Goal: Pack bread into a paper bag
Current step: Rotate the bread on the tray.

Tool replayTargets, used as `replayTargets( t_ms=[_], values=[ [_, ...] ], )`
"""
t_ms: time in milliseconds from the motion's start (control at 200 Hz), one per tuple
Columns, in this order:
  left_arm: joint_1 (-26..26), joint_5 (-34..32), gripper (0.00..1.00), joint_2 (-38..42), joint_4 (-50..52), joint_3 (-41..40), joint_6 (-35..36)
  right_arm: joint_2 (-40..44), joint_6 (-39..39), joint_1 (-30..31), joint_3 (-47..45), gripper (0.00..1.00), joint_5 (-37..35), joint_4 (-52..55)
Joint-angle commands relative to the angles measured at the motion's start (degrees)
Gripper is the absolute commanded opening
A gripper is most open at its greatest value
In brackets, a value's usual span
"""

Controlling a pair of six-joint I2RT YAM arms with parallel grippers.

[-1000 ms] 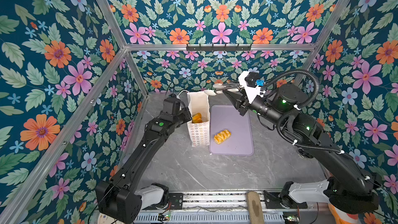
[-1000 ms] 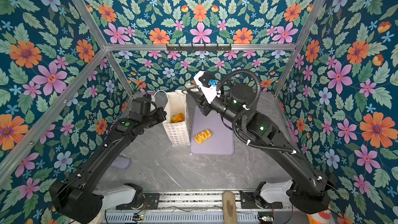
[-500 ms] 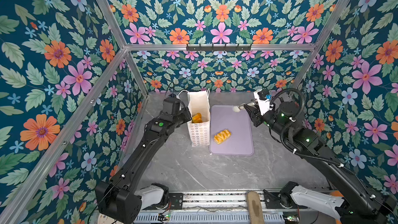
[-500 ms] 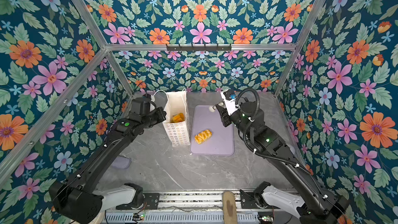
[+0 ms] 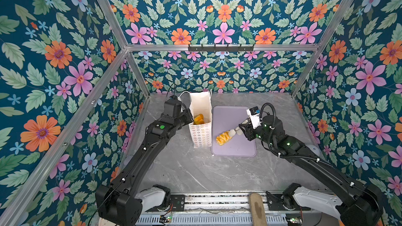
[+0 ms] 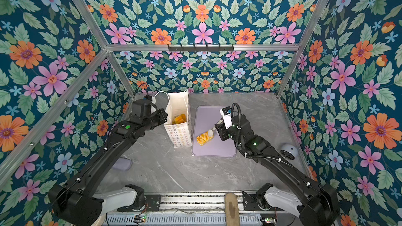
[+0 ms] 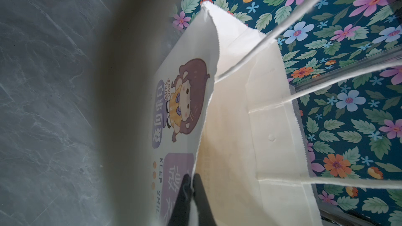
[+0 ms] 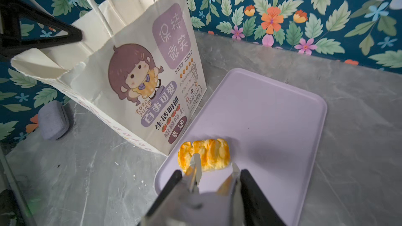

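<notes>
Left gripper pinching the tall white paper bag, the half-open right gripper, still coming down toward the braided golden roll beside that bag, should centre before squeezing.

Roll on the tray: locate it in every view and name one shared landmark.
In a top view: roll on the tray, beside the bag.
In a top view: same place.
Left wrist: not in it.
Right wrist: on the tray, ahead of the right claw.
Shared landmark: the bag, in all four views.
</notes>
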State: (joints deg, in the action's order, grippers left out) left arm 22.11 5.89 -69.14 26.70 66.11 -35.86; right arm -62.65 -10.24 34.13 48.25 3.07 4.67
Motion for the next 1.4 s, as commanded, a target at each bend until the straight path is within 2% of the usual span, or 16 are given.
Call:
replayTargets(
  t_ms=[0, 220, 670, 910, 1395],
  values=[
    [-0.05, -0.18, 0.05, 0.23, 0.22, -0.19, 0.0, -0.56, -6.61, 0.03, -1.91, 0.44, 2.16, -9.75],
    [-0.04, 0.26, 0.05, -0.05, 0.07, 0.05, 0.03, -1.52, -11.33, 0.06, -5.78, 0.45, 4.29, -16.6],
    [-0.05, 0.67, 0.05, 0.11, -0.15, -0.24, 0.1, -2.18, -9.87, 0.06, -4.54, 0.47, 1.12, -10.36],
    [0.0, 0.88, 0.05, 0.15, -0.24, -0.12, 0.11, -3.13, -9.65, 0.06, -5.35, 0.48, 0.26, -10.6],
    [-0.05, 0.69, 0.05, -0.02, 0.11, 1.02, 0.36, -6.84, -9.9, 0.06, -7.63, 0.48, 0.3, -21.69]
  ],
)
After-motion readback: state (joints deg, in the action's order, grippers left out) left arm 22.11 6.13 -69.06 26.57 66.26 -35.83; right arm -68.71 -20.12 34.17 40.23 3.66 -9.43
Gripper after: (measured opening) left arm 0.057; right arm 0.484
